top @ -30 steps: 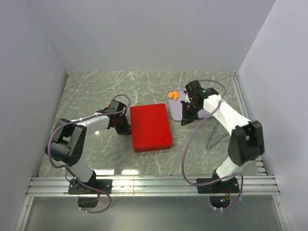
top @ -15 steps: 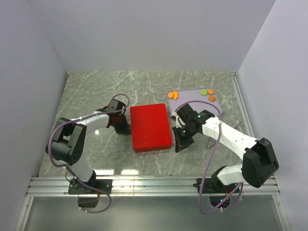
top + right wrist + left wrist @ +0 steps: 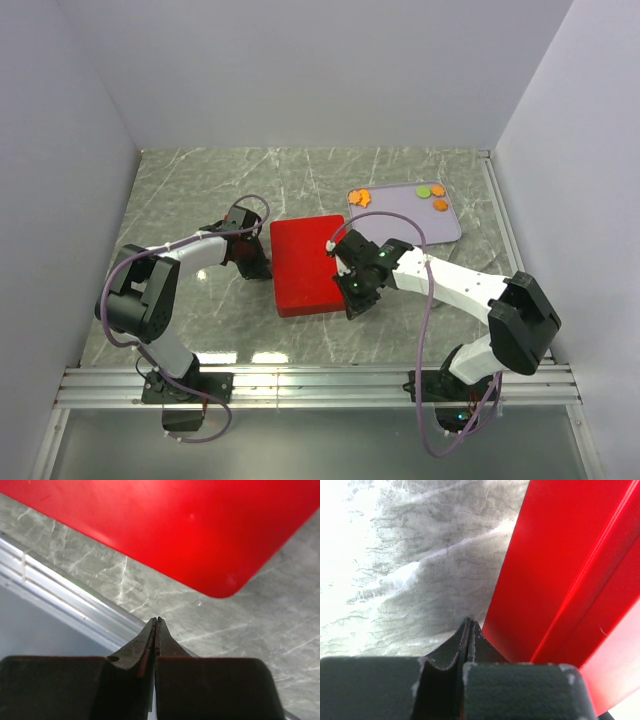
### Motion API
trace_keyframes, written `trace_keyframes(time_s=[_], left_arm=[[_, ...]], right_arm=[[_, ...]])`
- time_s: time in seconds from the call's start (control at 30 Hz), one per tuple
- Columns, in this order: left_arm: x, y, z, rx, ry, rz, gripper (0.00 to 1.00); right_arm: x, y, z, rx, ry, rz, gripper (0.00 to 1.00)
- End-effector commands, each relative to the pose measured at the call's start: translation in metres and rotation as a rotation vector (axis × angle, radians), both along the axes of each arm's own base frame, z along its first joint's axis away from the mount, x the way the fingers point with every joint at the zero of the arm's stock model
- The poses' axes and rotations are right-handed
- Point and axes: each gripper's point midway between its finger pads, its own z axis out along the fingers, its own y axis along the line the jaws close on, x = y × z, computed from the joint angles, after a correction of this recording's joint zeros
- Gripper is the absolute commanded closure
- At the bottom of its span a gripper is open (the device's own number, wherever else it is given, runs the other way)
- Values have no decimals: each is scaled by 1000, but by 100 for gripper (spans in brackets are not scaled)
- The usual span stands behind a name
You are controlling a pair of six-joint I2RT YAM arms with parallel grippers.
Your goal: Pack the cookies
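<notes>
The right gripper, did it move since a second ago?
Yes. The right gripper swung left and nearer, off the grey tray to the near right corner of the red lid.

The red lid (image 3: 310, 262) is being cut off by the top and right edges of the left wrist view and by the top edge of the right wrist view. From above, its near right edge is being covered by the right gripper (image 3: 352, 298), and anything beneath it is being hidden. The tips of the left gripper (image 3: 469, 630) are being shown from above beside the left edge of the lid. The cookies (image 3: 432, 196) on the tray (image 3: 400, 222) are being shown small, but clearly enough for their shapes to be told. The table (image 3: 350, 540) is being washed out by glare in the left wrist view.
</notes>
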Motion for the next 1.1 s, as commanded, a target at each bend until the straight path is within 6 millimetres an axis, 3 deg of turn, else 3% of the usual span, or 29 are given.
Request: trace_keyframes(time_s=[0.0,0.37,0.73,0.83,0.97,1.07], left_arm=[[8,-3,9,-13,-14,8,99],[1,2,8,2,-10,16,99],[2,3,11,7,-15,15,99],[2,4,15,13,-24,14,99],[-1,11,23,36,-43,23,99],[-1,23,32,52,-69,50,99]], right_arm=[[23,9,3,-2,-123,-32,100],[55,9,10,-25,-281,-92,100],[64,12,14,-29,-315,-99,100],[70,4,17,-63,-347,-126,100],[75,-3,21,-98,-373,-150,100],[73,2,25,-73,-359,-139,100]])
